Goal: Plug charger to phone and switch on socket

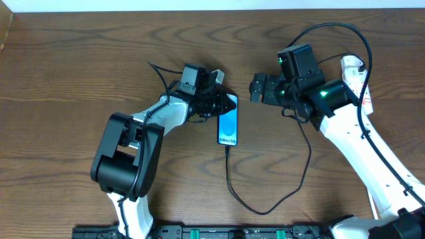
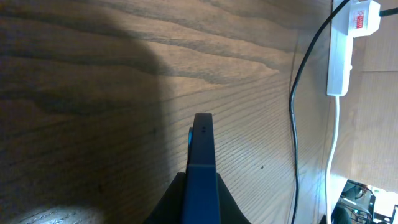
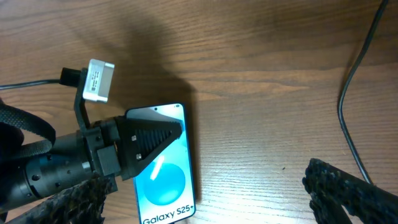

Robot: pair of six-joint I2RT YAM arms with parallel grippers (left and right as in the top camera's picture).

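The phone (image 1: pixel 228 127) is held tilted above mid-table, blue screen up, with "Galaxy S25+" readable in the right wrist view (image 3: pixel 166 183). My left gripper (image 1: pixel 224 106) is shut on the phone's far end; the left wrist view shows its dark edge (image 2: pixel 202 155) pinched between the jaws. The charger's thin black cable (image 1: pixel 265 211) meets the phone's near end, loops along the front and climbs right toward the white socket (image 1: pixel 352 72), also seen in the left wrist view (image 2: pixel 341 53). My right gripper (image 1: pixel 255 88) hangs open just right of the phone, with nothing between its fingers (image 3: pixel 345 193).
A white plug with a red label (image 2: pixel 364 17) sits on the socket, whose white cord (image 2: pixel 333 149) trails down the table. The charger cable (image 3: pixel 357 81) crosses the wood to the right of the phone. The arm bases stand along the table's front edge.
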